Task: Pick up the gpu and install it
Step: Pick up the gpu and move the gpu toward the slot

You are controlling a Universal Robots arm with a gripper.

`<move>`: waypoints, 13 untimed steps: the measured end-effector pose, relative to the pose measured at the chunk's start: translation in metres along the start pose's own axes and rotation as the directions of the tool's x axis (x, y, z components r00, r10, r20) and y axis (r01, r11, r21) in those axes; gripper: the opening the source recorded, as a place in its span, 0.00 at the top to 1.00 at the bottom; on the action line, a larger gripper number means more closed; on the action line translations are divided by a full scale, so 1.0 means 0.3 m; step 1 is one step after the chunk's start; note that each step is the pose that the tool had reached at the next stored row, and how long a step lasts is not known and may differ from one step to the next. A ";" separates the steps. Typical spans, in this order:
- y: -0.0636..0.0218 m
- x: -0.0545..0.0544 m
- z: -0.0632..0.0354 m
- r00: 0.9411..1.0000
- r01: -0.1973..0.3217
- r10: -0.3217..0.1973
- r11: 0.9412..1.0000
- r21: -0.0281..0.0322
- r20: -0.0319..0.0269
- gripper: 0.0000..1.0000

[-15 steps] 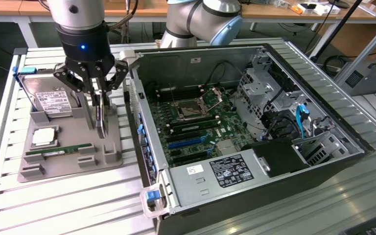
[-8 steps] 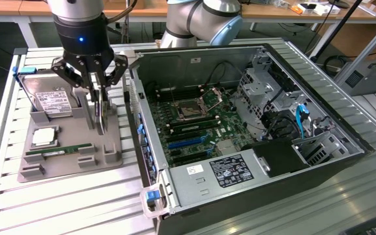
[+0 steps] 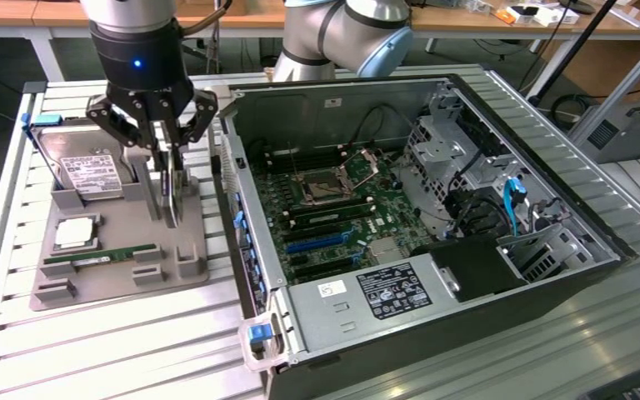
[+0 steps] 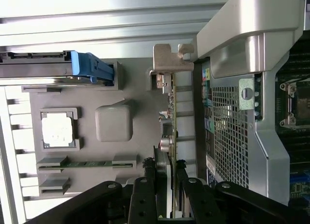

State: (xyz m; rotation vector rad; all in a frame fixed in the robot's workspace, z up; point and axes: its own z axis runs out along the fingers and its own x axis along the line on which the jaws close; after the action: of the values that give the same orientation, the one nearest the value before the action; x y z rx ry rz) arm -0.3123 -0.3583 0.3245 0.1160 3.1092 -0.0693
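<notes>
The gpu [image 3: 171, 204] is seen edge-on as a thin upright card, hanging from my gripper [image 3: 170, 179] over the grey holder tray [image 3: 120, 283], at the exterior view's left of the open PC case [image 3: 432, 108]. The fingers [image 3: 192, 125] hold the card from both sides. In the wrist view the gpu [image 4: 170, 112] runs as a narrow strip away from my gripper [image 4: 164, 180], with its silver bracket [image 4: 169, 59] at the far end. The black fingers [image 4: 144, 190] press on either face. Whether the card's lower end still touches the tray I cannot tell.
The tray also holds a silver hard drive [image 3: 89, 171], a CPU [image 3: 76, 233] and a green RAM stick [image 3: 103, 257]. Inside the case lie the motherboard [image 3: 342, 208] and the power supply [image 3: 376, 292]. The case's perforated rear wall [image 4: 232, 117] stands close beside the card.
</notes>
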 end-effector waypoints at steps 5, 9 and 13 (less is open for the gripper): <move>0.000 0.000 -0.007 1.000 0.000 0.000 1.000 0.000 0.000 0.73; -0.001 0.000 -0.013 1.000 0.000 0.000 1.000 0.000 0.000 0.73; -0.001 -0.001 -0.019 1.000 0.000 0.000 1.000 0.000 0.000 0.73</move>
State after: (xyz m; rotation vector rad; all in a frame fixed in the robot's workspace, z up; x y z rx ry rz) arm -0.3123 -0.3583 0.3301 0.1159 3.1092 -0.0693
